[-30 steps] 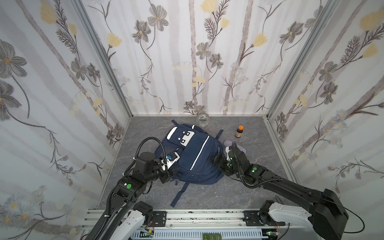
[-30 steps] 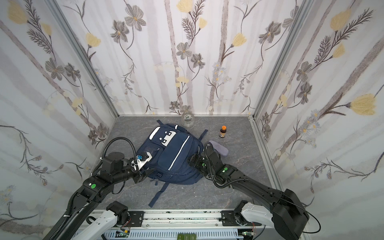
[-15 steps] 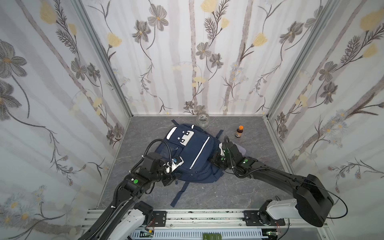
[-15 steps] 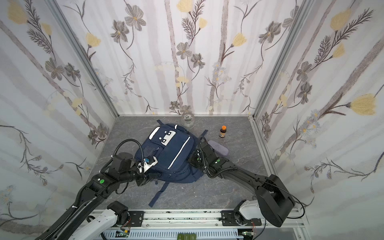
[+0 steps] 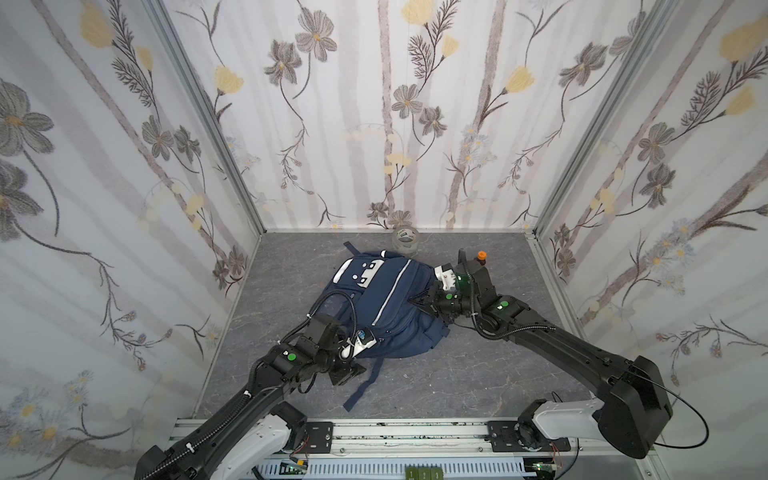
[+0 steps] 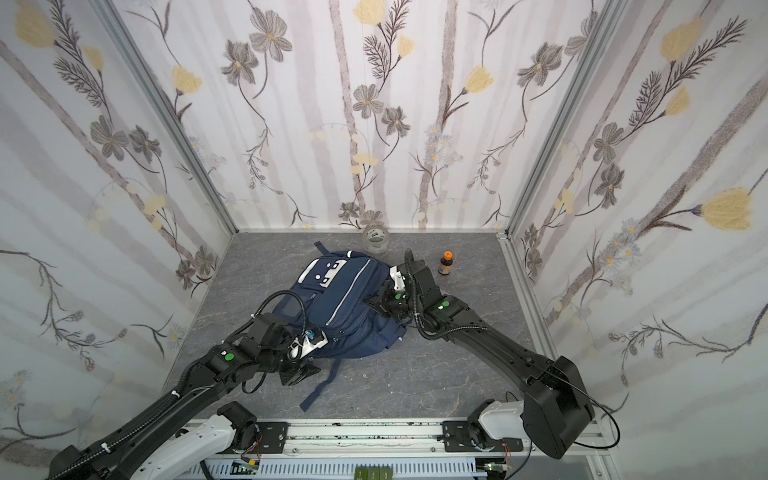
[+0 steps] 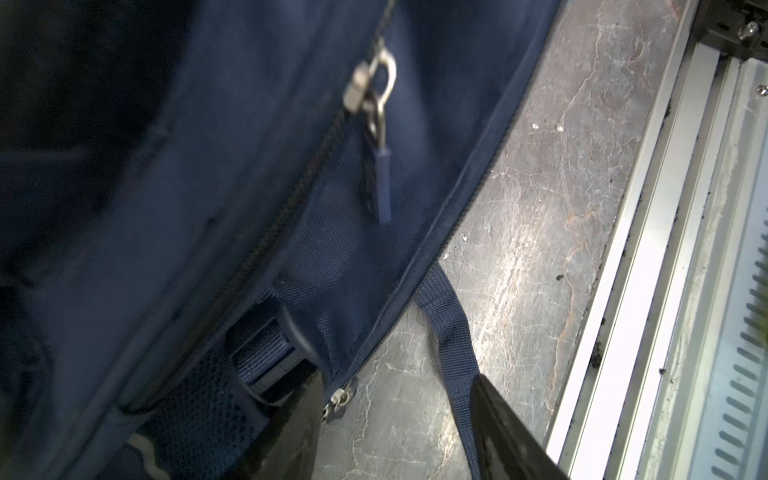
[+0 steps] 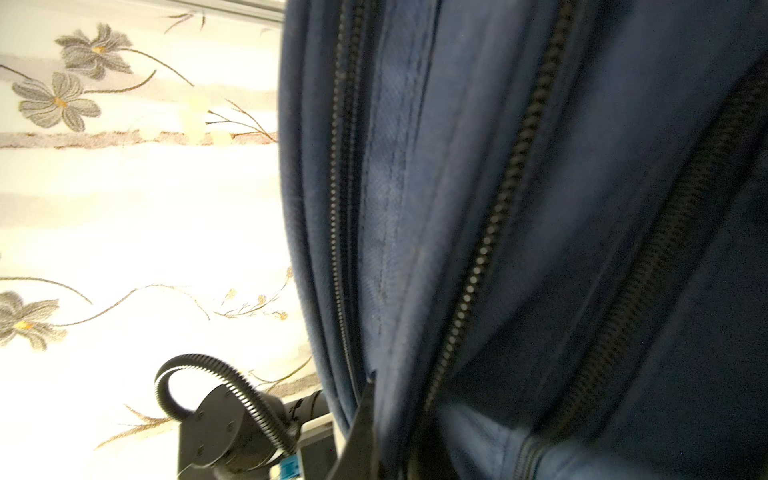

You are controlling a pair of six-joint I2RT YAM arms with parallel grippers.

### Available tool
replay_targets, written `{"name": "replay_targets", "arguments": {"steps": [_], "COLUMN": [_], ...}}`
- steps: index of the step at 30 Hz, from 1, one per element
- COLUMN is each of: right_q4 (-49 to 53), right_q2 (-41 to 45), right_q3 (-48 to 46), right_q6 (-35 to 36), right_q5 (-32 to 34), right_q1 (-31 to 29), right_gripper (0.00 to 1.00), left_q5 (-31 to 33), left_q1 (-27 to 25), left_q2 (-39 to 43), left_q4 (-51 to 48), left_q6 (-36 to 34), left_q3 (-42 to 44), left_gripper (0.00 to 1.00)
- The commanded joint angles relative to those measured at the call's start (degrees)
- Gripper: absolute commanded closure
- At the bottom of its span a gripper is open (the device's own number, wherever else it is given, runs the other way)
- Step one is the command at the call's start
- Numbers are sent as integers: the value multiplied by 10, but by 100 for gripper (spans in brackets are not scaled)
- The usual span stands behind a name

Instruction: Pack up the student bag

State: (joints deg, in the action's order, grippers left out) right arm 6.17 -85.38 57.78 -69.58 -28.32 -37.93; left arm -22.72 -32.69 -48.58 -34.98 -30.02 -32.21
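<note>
Likely opening the student bag: your right hand pinches its side fabric; your left hand stands half-open, empty, near a zip pull to grasp next.

The student bag lies on the floor, jar behind, bottle right-rear.

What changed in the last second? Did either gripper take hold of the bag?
The right gripper moved up the right side of the student bag toward the back wall and shut on its fabric. The left gripper drew back toward the front, to the bag's near-left corner by the loose strap. Its jaws are open and hold nothing. The bag shifted a little; the glass jar and the orange-capped bottle stayed put.
</note>
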Motion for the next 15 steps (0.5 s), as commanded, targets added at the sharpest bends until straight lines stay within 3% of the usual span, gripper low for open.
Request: {"name": "replay_targets", "arguments": {"steps": [1,10,11,12,13,15], "right_q4": [-34,-14,-14,-13,-12,-9], "right_q2": [0,1,1,2,2,2], "right_q3": [14,13,13,13,13,13], "right_q6": [2,16,16,16,16,18], "right_q5": [-58,-51,-50,-50,-50,-49], "right_q1": [-1,-1,0,0,-1,-1], "right_gripper": [100,100,100,100,100,100], "left_q5": [-4,-4,-4,24,26,41], "left_q1": [-1,-1,-1,-1,0,1], "left_q2": [3,84,95,104,108,111], "left_q4": [1,1,248,255,262,288], "left_q6": [-13,-13,-13,-13,-135,-146], "left_q3": [7,23,27,32,37,45], "left_gripper": [41,41,44,44,44,44]}}
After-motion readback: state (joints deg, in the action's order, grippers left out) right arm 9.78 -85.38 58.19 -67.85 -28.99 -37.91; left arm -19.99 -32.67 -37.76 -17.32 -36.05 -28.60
